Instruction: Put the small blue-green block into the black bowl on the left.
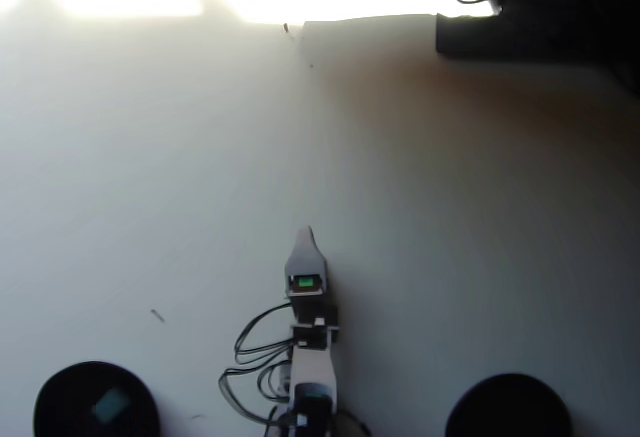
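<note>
The small blue-green block [110, 407] lies inside the black bowl [60, 407] at the bottom left of the overhead view. It shows as a pale teal patch on the bowl's dark floor. My gripper [307, 233] is at the lower middle, well to the right of that bowl and pointing away from the arm's base. It appears as one tapered grey wedge ending in a single tip, with nothing held. Only that one tip shows, so open or shut cannot be read.
A second black bowl [508, 409] sits at the bottom right. Loose black cables [255, 337] loop to the left of the arm. A dark object [530, 17] lies along the top right edge. Strong glare washes out the top left.
</note>
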